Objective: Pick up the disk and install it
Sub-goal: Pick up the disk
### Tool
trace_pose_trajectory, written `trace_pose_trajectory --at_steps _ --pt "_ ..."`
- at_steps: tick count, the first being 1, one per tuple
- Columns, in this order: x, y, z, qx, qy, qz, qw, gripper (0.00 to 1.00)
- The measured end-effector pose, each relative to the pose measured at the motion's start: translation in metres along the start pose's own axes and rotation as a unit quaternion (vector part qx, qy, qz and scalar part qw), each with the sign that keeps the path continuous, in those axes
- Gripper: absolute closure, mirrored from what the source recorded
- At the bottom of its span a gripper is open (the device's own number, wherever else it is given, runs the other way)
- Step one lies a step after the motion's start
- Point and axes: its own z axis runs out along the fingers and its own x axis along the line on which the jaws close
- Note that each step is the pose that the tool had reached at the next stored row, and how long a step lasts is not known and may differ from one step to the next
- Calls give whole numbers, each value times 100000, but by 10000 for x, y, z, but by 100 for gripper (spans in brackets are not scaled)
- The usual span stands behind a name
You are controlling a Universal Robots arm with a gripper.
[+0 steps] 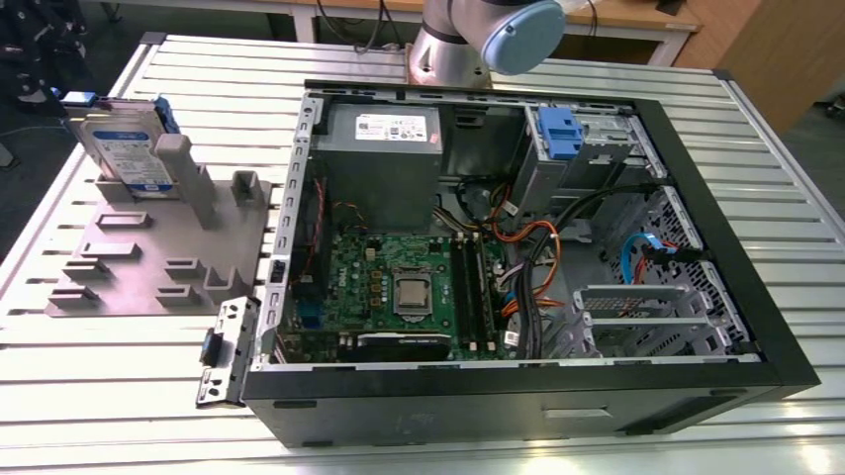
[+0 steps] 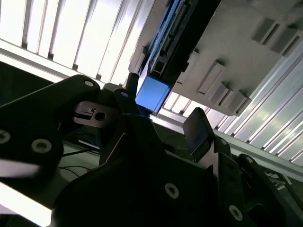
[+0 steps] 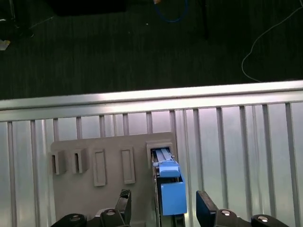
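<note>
Hovering over the disk: the tool

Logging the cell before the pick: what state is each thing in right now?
disk: upright in the grey holder, not gripped.
gripper: open, one finger each side of the disk, not touching it.
computer case: lying flat, side open.

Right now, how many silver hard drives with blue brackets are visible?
1. The silver-grey rectangular disk with blue plastic bracket stands upright on the grey plate, at the exterior view's left. The black computer case may hide others.
</note>
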Motion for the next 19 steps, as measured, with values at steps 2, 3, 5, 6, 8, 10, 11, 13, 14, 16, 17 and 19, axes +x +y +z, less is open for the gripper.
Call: trace_pose_trajectory --at_steps 2,3,5,6,8,10,11,13,14,16,17,19 --pt "1 2 35 -12 -54 -225 100000 35" --pt "1 3 53 -11 -81 -274 100000 35" --pt "2 5 84 -15 -99 -437 99999 35" --pt "2 6 94 -21 -131 -477 99999 35" --pt "2 7 98 -27 -137 -482 99999 35" --pt "2 8 99 -32 -139 -481 99999 35" --pt "2 7 100 -24 -140 -483 99999 35" --pt "2 8 101 -27 -139 -483 99999 35" --pt "2 7 101 -24 -140 -482 99999 35" --pt "2 8 102 -23 -142 -480 99999 35" --pt "2 7 103 -17 -144 -482 99999 35" --pt "1 7 110 -5 -156 -519 99999 35"
